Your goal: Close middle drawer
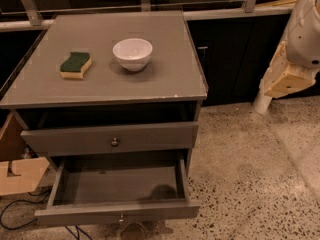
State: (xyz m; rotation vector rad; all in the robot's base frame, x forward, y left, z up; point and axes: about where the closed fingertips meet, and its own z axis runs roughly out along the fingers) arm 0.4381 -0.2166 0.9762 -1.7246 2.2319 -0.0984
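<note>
The middle drawer (117, 186) is the wide, shallow grey one pulled far out at the bottom of the grey cabinet (60, 91). Its inside is bare, and its flat front panel (150, 210) carries a tiny metal knob (120, 218). Above it is a similar grey drawer front (65, 140) with a larger round dark knob (115, 142), standing slightly out. My gripper (284, 79), tan-coloured on a white arm (306, 29), hangs at the right edge of the camera view. It is well to the right of the cabinet, higher than its top, and touches nothing.
A green-and-yellow sponge (75, 65) and a white bowl (132, 53) sit on the cabinet top. A cardboard box (20, 173) and cables (10, 215) lie at the left. Dark cabinets (235, 59) stand behind. Speckled floor (250, 174) stretches to the right.
</note>
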